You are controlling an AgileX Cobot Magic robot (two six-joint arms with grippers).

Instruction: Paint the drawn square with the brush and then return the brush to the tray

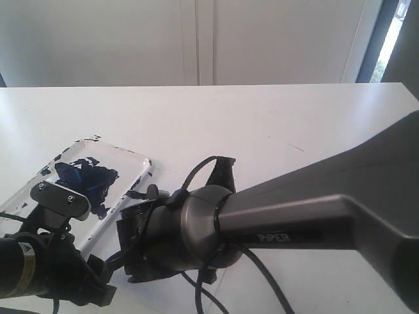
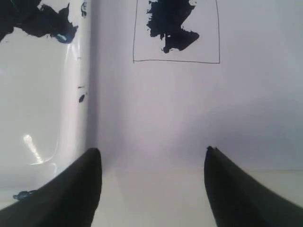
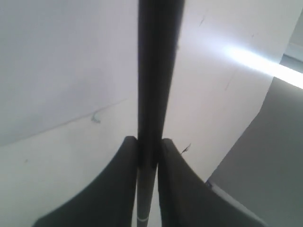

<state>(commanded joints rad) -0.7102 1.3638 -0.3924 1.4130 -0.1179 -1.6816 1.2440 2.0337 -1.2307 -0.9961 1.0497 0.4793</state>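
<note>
Right jaws clamping brush [image 3: 156, 85], drawn square [image 2: 176, 30] part-painted

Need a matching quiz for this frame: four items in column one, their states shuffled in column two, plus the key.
1. drawn square
2. brush
3. tray
4. left end effector

a. open, holding nothing
b. thin outline, only partly filled with blue
c. clamped in the right end effector
d. raised rim, blotched with blue paint

Pairs: 1-b, 2-c, 3-d, 4-a
</note>
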